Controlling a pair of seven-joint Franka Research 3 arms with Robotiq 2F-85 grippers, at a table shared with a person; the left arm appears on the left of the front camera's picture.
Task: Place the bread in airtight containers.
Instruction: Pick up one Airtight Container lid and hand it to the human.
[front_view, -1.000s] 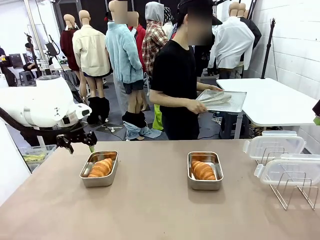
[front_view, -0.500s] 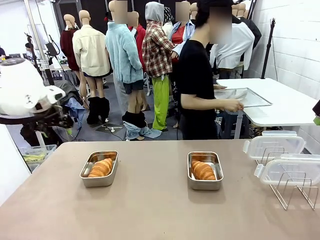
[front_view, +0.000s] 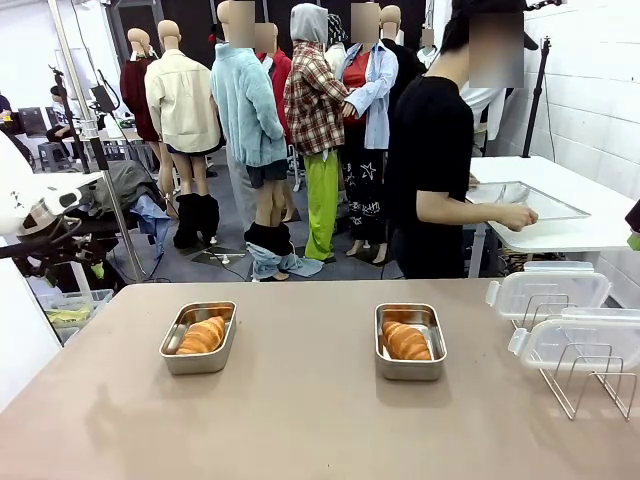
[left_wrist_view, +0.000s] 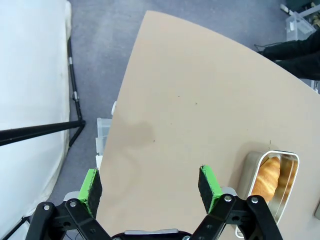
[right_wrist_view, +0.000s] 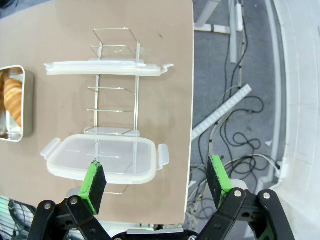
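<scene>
Two steel airtight containers stand open on the tan table (front_view: 300, 425). The left tin (front_view: 197, 364) holds one golden croissant (front_view: 203, 335), and the right tin (front_view: 410, 371) holds another croissant (front_view: 406, 341). Their clear lids (front_view: 548, 292) (front_view: 580, 343) rest on a wire rack at the right. My left arm (front_view: 30, 200) is pulled back at the far left edge. In the left wrist view my left gripper (left_wrist_view: 150, 184) is open and empty above the table's corner, with a tin (left_wrist_view: 250, 167) and croissant (left_wrist_view: 266, 175) to one side. My right gripper (right_wrist_view: 156, 180) is open and empty above the lids (right_wrist_view: 107, 67) (right_wrist_view: 102, 157).
The wire rack (front_view: 585, 385) stands near the table's right edge. A person at the far side holds a flat steel tray (front_view: 525, 200) on a white table (front_view: 590, 230). A tin's rim (right_wrist_view: 27, 105) shows at the left of the right wrist view.
My left arm has drawn back from beside the left tin to the far left edge. The person has turned right and carried the tray to the white table.
</scene>
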